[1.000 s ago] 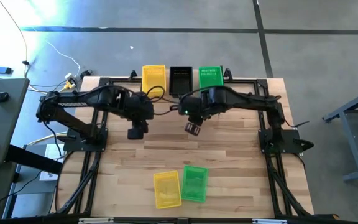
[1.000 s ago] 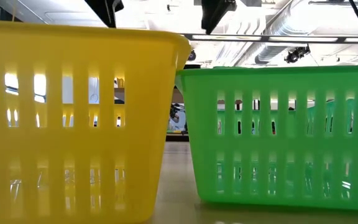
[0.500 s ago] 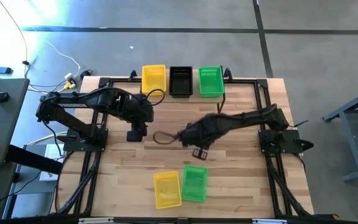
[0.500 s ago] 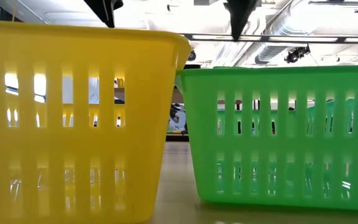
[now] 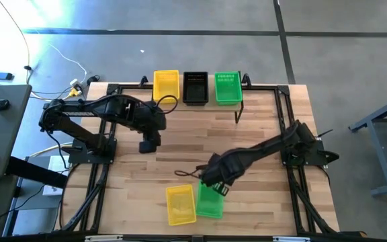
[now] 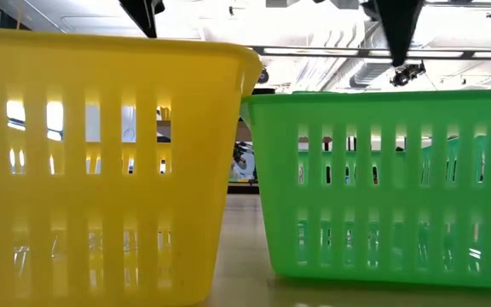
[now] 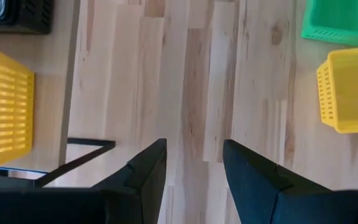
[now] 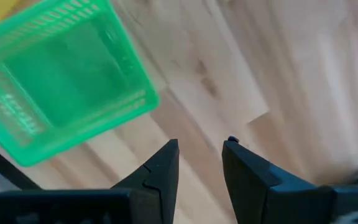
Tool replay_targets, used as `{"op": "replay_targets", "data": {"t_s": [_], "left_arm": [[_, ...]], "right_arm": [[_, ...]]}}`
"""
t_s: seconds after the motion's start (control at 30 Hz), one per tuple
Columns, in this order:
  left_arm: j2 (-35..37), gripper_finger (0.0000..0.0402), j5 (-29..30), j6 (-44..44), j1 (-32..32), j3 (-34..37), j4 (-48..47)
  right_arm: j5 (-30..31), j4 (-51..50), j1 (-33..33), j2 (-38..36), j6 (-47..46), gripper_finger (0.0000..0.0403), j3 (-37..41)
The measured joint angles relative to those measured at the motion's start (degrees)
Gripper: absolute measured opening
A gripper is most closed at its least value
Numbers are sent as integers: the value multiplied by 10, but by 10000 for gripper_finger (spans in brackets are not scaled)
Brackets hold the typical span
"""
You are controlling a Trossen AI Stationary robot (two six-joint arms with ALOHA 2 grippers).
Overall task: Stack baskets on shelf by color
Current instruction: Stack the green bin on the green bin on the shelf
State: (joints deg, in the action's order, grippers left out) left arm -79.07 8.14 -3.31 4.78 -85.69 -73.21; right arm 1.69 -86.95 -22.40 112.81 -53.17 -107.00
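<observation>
Hanging over the left half of the wooden surface (image 5: 261,134), the left tool (image 5: 148,145) shows its two dark fingers (image 7: 145,171) parted with nothing between them. Behind it, on the shelf (image 5: 244,107) at the far edge, a yellow basket (image 5: 166,85) stands leftmost, a black basket (image 5: 195,87) sits in the middle and a green basket (image 5: 228,88) on the right, all three side by side. Near the front edge, a loose yellow basket (image 5: 180,204) lies just left of a loose green basket (image 5: 210,200); the two sit close together, both upright and empty. Above the far end of that green basket hovers the right tool (image 5: 218,187), its arm reaching in from the right. Its fingers (image 8: 160,171) stand moderately apart and hold nothing, with the green basket just beyond their tips in the right wrist view.
</observation>
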Motion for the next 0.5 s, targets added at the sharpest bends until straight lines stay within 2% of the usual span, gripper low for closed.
{"op": "replay_targets", "data": {"t_s": [0.3, 0.5], "left_arm": [[0, 149, 0, -40, 0, 0, 0], [0, 149, 3, -40, -13, 0, 0]], "right_arm": [[-15, 92, -60, 0, -210, 110, 43], [15, 135, -84, 0, -296, 110, 69]]}}
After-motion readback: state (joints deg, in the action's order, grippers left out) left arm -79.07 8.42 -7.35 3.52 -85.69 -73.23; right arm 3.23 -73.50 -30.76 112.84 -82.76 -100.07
